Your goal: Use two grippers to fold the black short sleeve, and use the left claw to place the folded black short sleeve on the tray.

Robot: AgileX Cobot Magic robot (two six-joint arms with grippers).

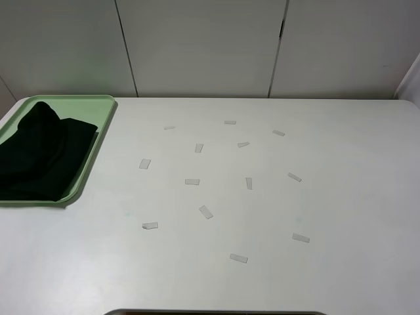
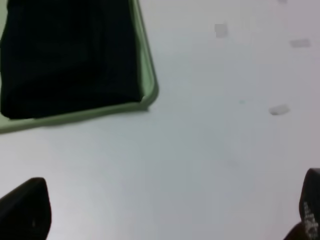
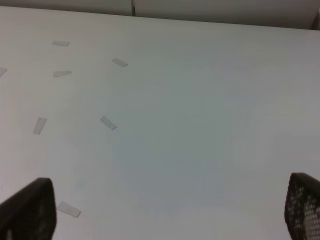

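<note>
The black short sleeve (image 2: 65, 55) lies folded on the tray (image 2: 147, 75), ahead of the wide-open, empty left pincer (image 2: 165, 210); the right pincer (image 3: 170, 212) is wide open and empty over the bare table (image 3: 200, 125).

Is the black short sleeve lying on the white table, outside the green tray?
No, the black short sleeve lies folded inside the tray at the table's far left corner.

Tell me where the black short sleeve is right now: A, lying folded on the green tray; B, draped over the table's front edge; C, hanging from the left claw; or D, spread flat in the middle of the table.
A: the black short sleeve lies bunched on the green tray at the table's left, with both grippers open and empty.
</note>
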